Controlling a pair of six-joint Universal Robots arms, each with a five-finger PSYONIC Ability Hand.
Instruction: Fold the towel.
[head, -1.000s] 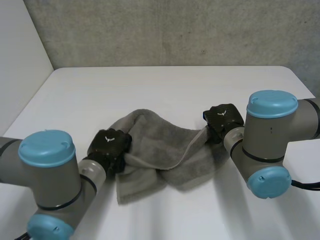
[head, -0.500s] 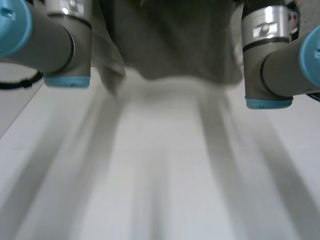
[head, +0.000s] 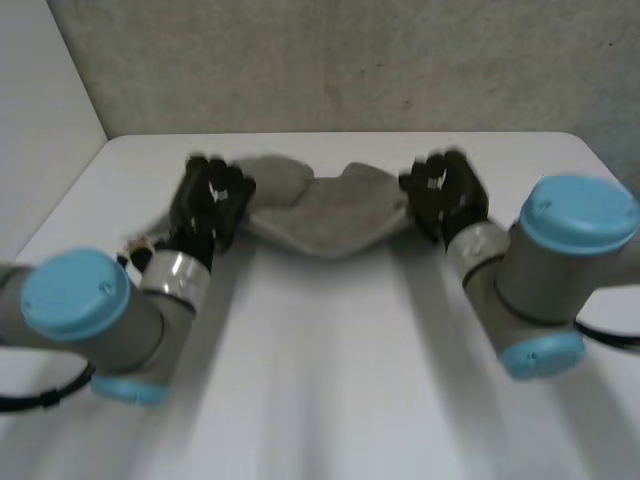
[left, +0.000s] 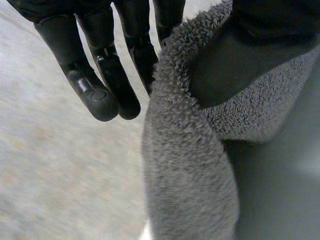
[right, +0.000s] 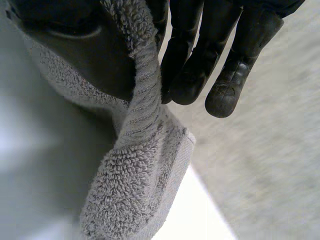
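**A:** Towel (head: 320, 208) hangs between both hands, over the far side of the white table (head: 320, 380).

**B:** Left hand (head: 210, 200) pinches one end, right hand (head: 445, 195) the other, each thumb against fingers (left: 102, 95).

**A:** See that sag in the middle? Soft, light terry, no stiffness, I'd say.

**B:** So corners are the place to hold it; anywhere else it droops.

The grey terry towel (head: 325, 205) hangs bunched above the far part of the counter (head: 320, 350), sagging in its middle. One end is pinched in the left robot hand (head: 210, 200), the other in the right robot hand (head: 445, 195).
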